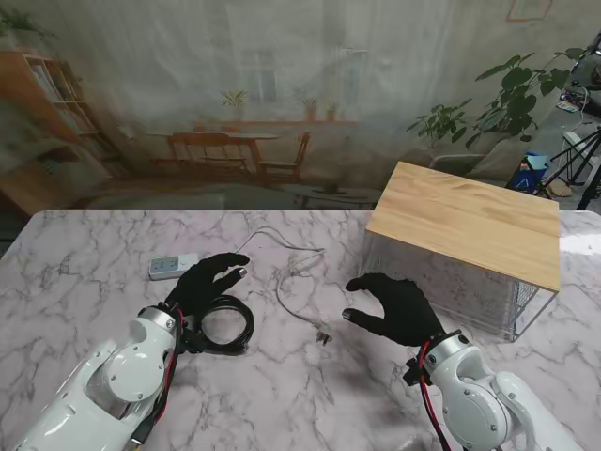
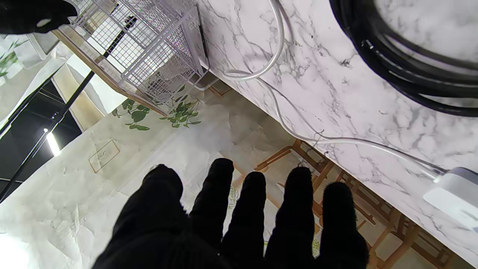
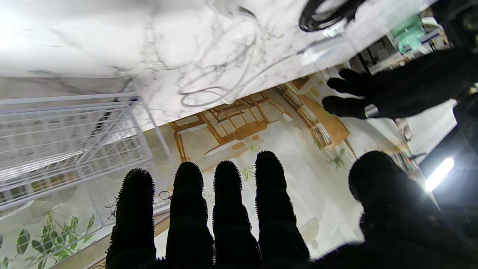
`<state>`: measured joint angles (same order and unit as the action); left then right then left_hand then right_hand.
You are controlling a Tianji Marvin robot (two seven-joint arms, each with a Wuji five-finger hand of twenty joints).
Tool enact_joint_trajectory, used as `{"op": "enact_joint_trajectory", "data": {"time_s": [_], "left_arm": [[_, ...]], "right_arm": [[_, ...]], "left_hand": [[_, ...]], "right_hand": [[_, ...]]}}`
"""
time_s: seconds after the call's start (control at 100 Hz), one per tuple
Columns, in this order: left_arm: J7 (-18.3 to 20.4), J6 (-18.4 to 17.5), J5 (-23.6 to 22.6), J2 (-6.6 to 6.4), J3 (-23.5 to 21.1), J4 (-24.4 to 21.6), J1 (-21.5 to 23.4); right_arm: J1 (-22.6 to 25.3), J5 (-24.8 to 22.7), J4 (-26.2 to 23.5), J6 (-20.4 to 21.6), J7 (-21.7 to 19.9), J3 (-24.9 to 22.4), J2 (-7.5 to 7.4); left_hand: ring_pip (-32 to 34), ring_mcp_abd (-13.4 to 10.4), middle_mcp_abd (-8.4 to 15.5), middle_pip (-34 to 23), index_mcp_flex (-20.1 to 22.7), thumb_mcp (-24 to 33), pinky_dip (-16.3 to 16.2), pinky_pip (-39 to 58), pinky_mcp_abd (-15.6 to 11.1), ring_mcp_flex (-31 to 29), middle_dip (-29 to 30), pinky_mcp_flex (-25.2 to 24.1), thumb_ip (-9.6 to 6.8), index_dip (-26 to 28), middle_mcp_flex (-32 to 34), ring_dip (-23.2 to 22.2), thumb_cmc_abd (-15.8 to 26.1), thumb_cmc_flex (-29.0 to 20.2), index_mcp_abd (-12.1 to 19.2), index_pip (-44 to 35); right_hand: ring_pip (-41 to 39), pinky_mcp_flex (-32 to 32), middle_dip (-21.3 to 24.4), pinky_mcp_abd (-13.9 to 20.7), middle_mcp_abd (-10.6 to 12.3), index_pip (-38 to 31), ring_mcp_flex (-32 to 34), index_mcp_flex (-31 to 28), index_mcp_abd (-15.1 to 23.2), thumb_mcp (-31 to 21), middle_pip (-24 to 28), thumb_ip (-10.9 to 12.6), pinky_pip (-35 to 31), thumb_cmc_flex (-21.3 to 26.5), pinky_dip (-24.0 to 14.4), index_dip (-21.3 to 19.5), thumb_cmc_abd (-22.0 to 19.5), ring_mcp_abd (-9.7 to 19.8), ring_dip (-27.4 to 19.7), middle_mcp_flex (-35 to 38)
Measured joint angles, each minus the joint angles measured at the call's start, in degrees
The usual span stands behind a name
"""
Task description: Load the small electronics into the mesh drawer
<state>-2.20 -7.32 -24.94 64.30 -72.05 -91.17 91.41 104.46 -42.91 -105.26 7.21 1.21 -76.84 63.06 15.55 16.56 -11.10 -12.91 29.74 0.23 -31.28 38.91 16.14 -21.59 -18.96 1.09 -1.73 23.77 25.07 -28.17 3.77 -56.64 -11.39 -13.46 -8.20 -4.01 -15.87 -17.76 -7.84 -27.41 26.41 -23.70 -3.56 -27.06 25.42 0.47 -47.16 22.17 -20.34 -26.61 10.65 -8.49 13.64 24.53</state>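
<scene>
A white mesh drawer unit (image 1: 488,282) with a wooden top (image 1: 467,221) stands at the right of the marble table. A coiled black cable (image 1: 226,326) lies by my left hand (image 1: 205,282), which hovers open just beyond it. A small grey-white device (image 1: 173,266) rests left of that hand's fingers. A thin white cable (image 1: 291,272) snakes across the middle and ends in a plug (image 1: 323,334). My right hand (image 1: 394,305) is open, palm down, next to the drawer's front left corner. The wrist views show the black cable (image 2: 410,67), white cable (image 2: 269,63) and mesh (image 3: 56,130).
The marble table (image 1: 84,254) stretches wide on the left and near me. A painted backdrop hangs behind its far edge. Plants and a tripod stand beyond the table at the far right.
</scene>
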Motion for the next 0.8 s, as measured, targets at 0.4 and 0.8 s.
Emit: {"op": "enact_joint_trajectory", "data": {"time_s": [0.4, 0.8], "left_arm": [[0.08, -0.16, -1.09, -0.1, 0.76, 0.09, -0.47], [0.63, 0.4, -1.24, -0.18, 1.76, 0.57, -1.24]], "right_arm": [[3.06, -9.61, -0.1, 2.04, -0.51, -3.69, -1.48], [1.04, -12.34, 3.82, 0.47, 0.43, -2.83, -1.79]], "left_hand": [[0.0, 0.0, 0.0, 0.0, 0.0, 0.0, 0.0, 0.0, 0.0, 0.0, 0.0, 0.0, 0.0, 0.0, 0.0, 0.0, 0.0, 0.0, 0.0, 0.0], [0.0, 0.0, 0.0, 0.0, 0.0, 0.0, 0.0, 0.0, 0.0, 0.0, 0.0, 0.0, 0.0, 0.0, 0.0, 0.0, 0.0, 0.0, 0.0, 0.0]], "right_hand": [[4.19, 3.73, 14.0, 10.98, -3.06, 15.27, -10.15, 3.37, -7.32, 0.01, -25.14, 0.0, 11.49, 0.0, 16.92, 15.57, -0.03, 3.46, -10.96, -2.05], [4.24, 6.75, 15.21, 13.67, -1.9, 17.74, -14.24, 11.52, -7.0, 0.83, -26.32, -0.54, 18.57, -1.93, 20.57, 16.63, -2.33, 4.83, -11.55, -6.82]]}}
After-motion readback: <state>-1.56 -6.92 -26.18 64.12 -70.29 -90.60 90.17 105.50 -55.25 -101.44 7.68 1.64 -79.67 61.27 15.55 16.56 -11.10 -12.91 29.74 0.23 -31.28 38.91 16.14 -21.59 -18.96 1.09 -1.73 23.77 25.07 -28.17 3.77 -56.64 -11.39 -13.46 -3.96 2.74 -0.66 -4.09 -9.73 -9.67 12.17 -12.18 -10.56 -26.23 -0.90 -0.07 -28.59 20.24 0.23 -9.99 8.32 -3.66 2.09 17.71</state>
